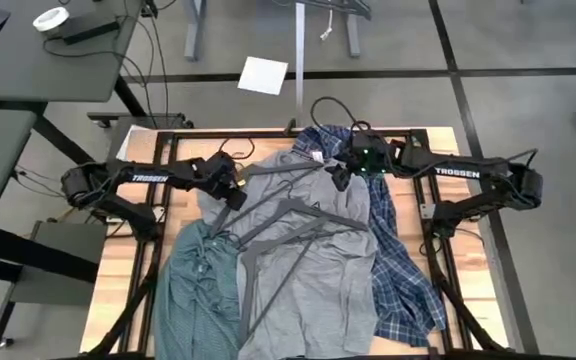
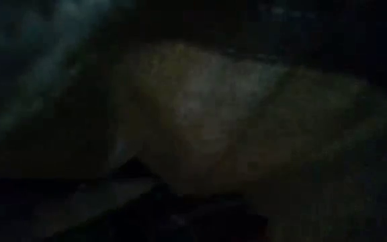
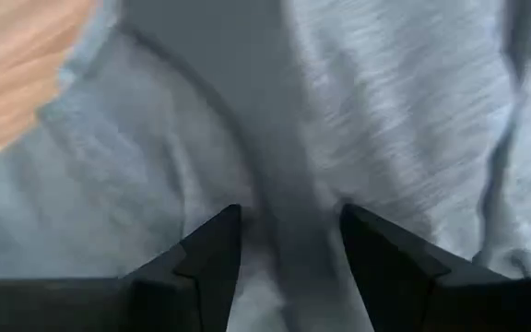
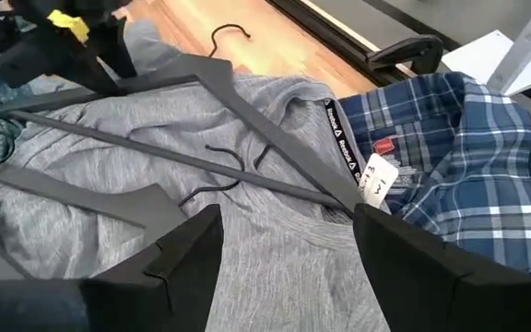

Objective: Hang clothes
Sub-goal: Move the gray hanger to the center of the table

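Wooden table (image 1: pixel 108 270); rumpled, perhaps creased grey tee (image 1: pixel 313 265).

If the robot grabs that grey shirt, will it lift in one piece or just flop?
The grey shirt would probably flop; it lies flat and wrinkled. It looks thin, so likely light. The hangers lying on it may slide off.

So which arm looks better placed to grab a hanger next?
Probably the left. Its end effector is open, straddling a grey hanger lying on the grey tee. The right end effector is open too, but hovers above the tee's collar, close to a hanger.
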Motion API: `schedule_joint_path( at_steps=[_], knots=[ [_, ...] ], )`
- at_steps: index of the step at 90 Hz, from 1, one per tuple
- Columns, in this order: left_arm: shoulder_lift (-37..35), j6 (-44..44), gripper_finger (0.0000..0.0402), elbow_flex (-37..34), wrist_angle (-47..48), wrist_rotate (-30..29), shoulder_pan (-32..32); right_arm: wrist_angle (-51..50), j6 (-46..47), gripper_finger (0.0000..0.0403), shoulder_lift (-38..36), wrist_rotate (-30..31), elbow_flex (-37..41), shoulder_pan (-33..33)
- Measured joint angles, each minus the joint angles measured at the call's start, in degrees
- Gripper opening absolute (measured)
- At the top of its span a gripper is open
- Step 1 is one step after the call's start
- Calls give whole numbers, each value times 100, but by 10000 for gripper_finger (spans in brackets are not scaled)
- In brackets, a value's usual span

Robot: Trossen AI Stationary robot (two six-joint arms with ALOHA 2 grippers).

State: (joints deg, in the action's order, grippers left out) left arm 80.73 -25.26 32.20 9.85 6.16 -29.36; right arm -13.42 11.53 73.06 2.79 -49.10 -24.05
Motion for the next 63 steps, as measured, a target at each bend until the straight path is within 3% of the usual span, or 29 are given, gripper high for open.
schedule_joint_path(
  at_steps=[19, 35, 44, 63],
  knots=[
    [378, 89, 155, -184, -149, -168, 48, -7, 4, 228, 0, 0, 0, 0],
    [600, 392, 50, 29, 90, -169, 50, -216, 196, 228, 0, 0, 0, 44],
    [522, 579, 51, 293, 342, -268, 56, -334, 203, 228, -9, 0, 0, 48],
    [-43, 1574, 51, 1312, 1844, -766, 67, -837, 76, 228, -319, 0, -434, -6]
  ],
)
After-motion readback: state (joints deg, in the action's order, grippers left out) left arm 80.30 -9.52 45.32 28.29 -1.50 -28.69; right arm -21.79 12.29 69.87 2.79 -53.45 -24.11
